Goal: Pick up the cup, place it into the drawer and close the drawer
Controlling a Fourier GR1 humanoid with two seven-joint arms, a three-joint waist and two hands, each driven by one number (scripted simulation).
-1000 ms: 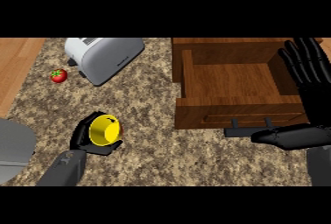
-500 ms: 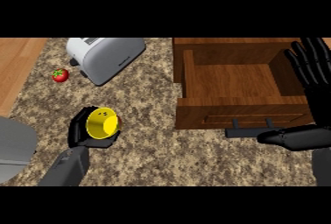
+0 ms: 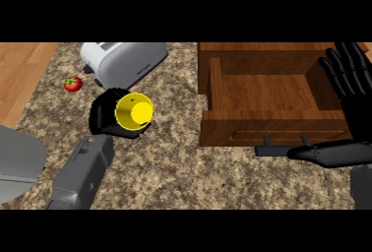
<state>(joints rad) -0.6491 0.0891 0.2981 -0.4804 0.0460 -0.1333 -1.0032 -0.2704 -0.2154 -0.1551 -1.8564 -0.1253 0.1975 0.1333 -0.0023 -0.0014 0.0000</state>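
Cup (image 3: 135,112) is yellow and sits in the left hand (image 3: 109,113), whose black fingers are curled round it from behind, so you mostly see the cup's round yellow face pointing toward the drawer (image 3: 272,106) side. It's over the granite counter (image 3: 189,172), left of the middle, just below the toaster (image 3: 122,61) that stands at the counter's back edge. A small tomato (image 3: 72,84) lies near the counter's left edge, beside the toaster and apart from the hand.

Over at the right end the wooden drawer stands pulled open, inside bare, its dark handle (image 3: 287,147) along the front face. The right hand (image 3: 349,78) shows at the drawer's right side, fingers straight, spread and pointing up, holding nothing. Its thumb lies across the near right corner, over the handle's right end. Cup and drawer are well apart, with bare counter between them. A grey rounded thing (image 3: 18,165) pokes in at the counter's left edge; can't tell what it is.
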